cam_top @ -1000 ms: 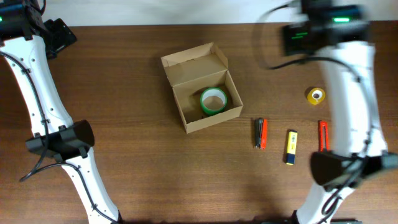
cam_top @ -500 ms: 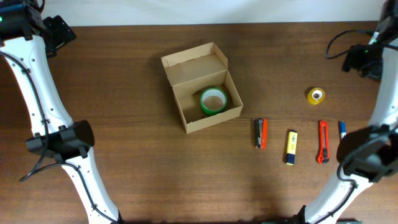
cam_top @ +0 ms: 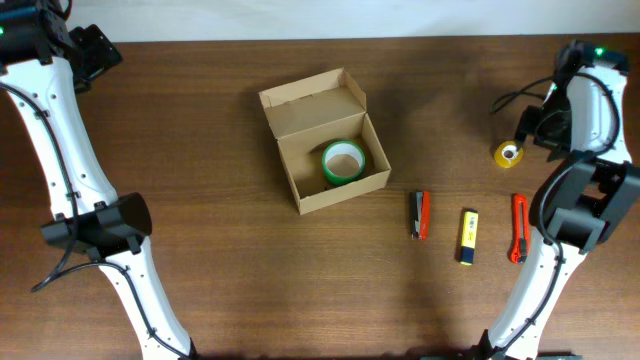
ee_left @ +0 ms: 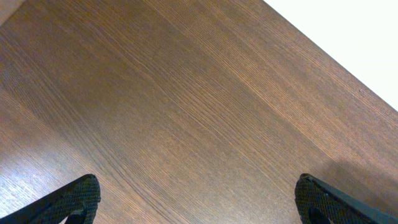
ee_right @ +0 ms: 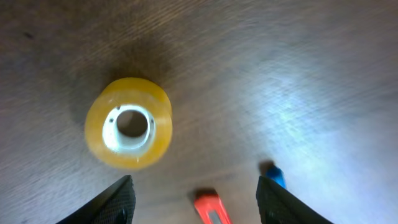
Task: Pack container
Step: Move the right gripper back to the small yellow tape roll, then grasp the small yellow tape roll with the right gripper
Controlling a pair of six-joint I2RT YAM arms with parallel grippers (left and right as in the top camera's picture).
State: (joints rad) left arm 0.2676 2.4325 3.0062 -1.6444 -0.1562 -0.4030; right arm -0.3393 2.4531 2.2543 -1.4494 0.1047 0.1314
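The container (cam_top: 310, 103) is an open tan cardboard box at the table's middle, with its flap lid standing at the back. A green tape roll (cam_top: 342, 162) lies inside it. My right gripper (cam_top: 540, 125) is open and empty, hovering above the table at the far right. In the right wrist view its fingers (ee_right: 196, 199) point down near a yellow tape roll (ee_right: 129, 123), also seen from overhead (cam_top: 508, 154). My left gripper (cam_top: 92, 52) is at the far left back corner. Its fingers (ee_left: 199, 202) are open over bare wood.
A red and black stapler (cam_top: 420, 214), a yellow marker (cam_top: 468, 236) and a red cutter (cam_top: 519, 227) lie in a row right of the box. The red cutter's tip (ee_right: 210, 208) and a blue marker tip (ee_right: 275, 176) show between my right fingers.
My right arm has moved forward from the back right and come down beside the yellow tape roll, now covering the blue marker from above. The left arm has not moved.
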